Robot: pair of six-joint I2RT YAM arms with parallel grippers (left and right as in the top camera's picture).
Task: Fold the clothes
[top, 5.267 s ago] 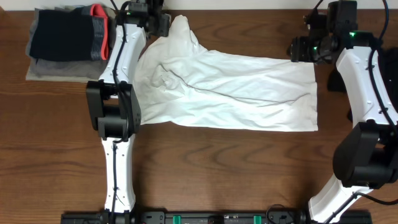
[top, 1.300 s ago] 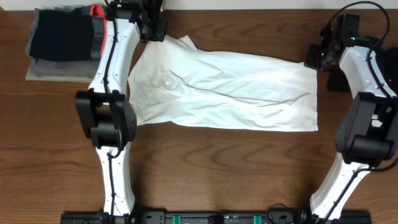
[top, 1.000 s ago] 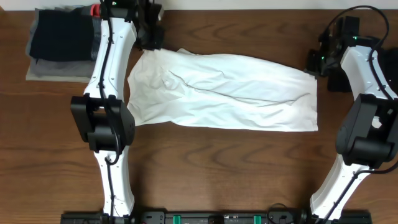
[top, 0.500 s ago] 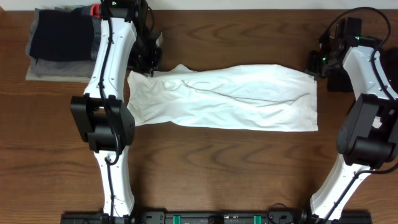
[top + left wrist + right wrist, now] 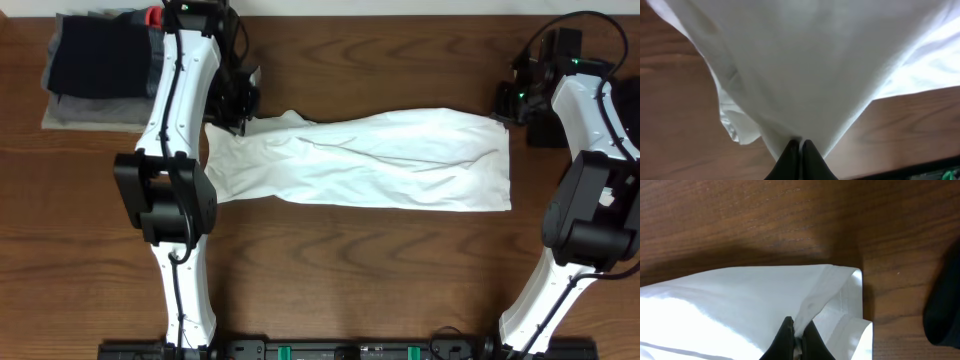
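A large white T-shirt (image 5: 380, 160) lies spread across the middle of the wooden table, folded into a long band. My left gripper (image 5: 240, 118) is shut on the shirt's upper left edge; in the left wrist view the white cloth (image 5: 805, 70) hangs from the pinched fingertips (image 5: 801, 145). My right gripper (image 5: 503, 112) is shut on the shirt's upper right corner; in the right wrist view a ridge of white fabric (image 5: 815, 305) runs up from between the closed fingers (image 5: 797, 332).
A stack of folded dark and grey garments (image 5: 100, 70) with a red trim sits at the back left corner. A black object (image 5: 545, 130) lies by the right arm near the table's right edge.
The left gripper has pulled the shirt's upper left edge toward the front, over the body of the shirt, narrowing it into a band. The right gripper has come down and closed on the upper right corner.
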